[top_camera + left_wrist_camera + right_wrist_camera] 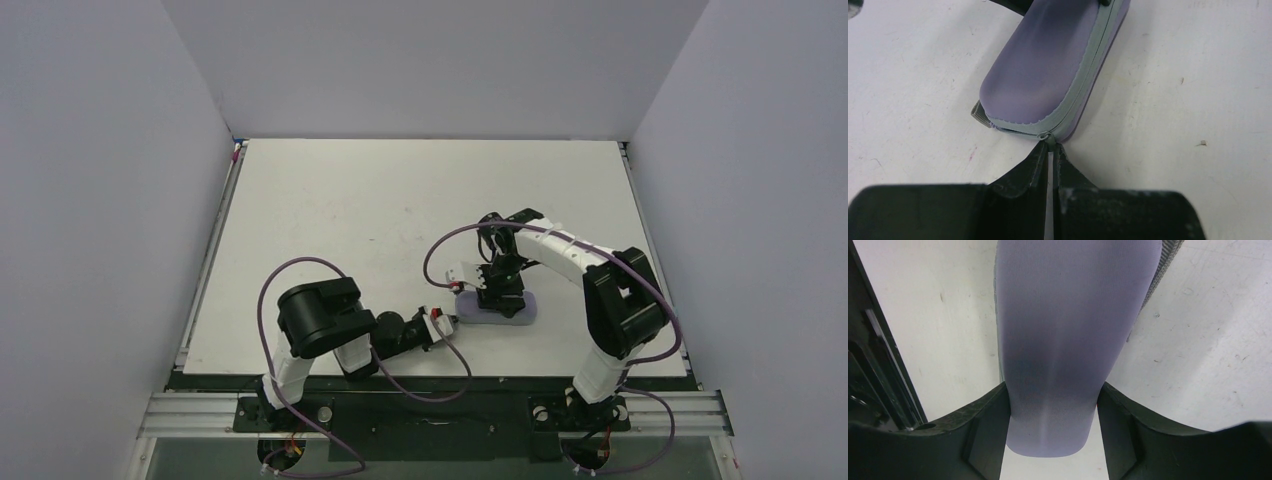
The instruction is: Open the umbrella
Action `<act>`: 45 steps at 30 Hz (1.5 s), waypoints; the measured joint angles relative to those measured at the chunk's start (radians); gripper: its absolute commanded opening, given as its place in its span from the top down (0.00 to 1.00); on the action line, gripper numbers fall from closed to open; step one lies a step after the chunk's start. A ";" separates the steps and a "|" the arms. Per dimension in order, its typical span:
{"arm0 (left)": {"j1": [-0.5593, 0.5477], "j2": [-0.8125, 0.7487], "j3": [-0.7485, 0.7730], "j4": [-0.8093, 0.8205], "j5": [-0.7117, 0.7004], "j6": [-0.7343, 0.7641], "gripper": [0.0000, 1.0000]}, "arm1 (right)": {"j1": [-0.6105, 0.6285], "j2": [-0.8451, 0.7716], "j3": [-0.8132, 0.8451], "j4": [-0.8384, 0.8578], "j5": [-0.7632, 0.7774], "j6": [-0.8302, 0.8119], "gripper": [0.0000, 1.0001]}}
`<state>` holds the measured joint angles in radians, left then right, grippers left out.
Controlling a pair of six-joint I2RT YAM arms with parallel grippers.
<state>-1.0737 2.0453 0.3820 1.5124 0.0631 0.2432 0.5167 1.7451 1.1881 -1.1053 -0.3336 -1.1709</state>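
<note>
The umbrella itself cannot be made out, only a zipped lilac pouch [497, 308] lying on the desk [400, 200] near its front edge, cut off in both wrist views, with the right fingers [988, 430] clamping its 2 sides and the left fingers [1023, 175] pressed nearly together on the grey zip pull [1046, 136].

Recorded pale lilac oval fabric pouch [1043, 65] lying flat on scuffed white tabletop [1188, 100], long axis running from frame centre up to the top edge. Noted grey-green zip band [1088, 65] along its right side, curving round the near end. Found small grey zip pull [1044, 135] at that near end, pinched between the tips of black left gripper [1050, 150]; only a thin slit of light between the fingers. Logged short ribbed grey tab [978, 112] protruding at near-left corner. Spotted dark shape [1015, 5] at far end; cannot identify.
</note>
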 measured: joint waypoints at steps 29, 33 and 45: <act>-0.010 -0.010 0.047 -0.080 0.102 -0.063 0.86 | 0.039 -0.077 -0.096 0.364 -0.026 0.556 0.46; 0.033 -0.077 -0.026 -0.096 0.110 -0.081 0.73 | 0.018 -0.077 -0.095 0.378 -0.063 0.580 0.25; 0.221 -0.375 -0.098 -0.285 0.074 -0.179 0.55 | -0.067 -0.132 -0.050 0.273 -0.190 0.661 0.15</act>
<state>-0.8528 1.6699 0.2836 1.2278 0.1375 0.0647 0.4496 1.6131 1.1378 -0.8322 -0.5240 -0.5102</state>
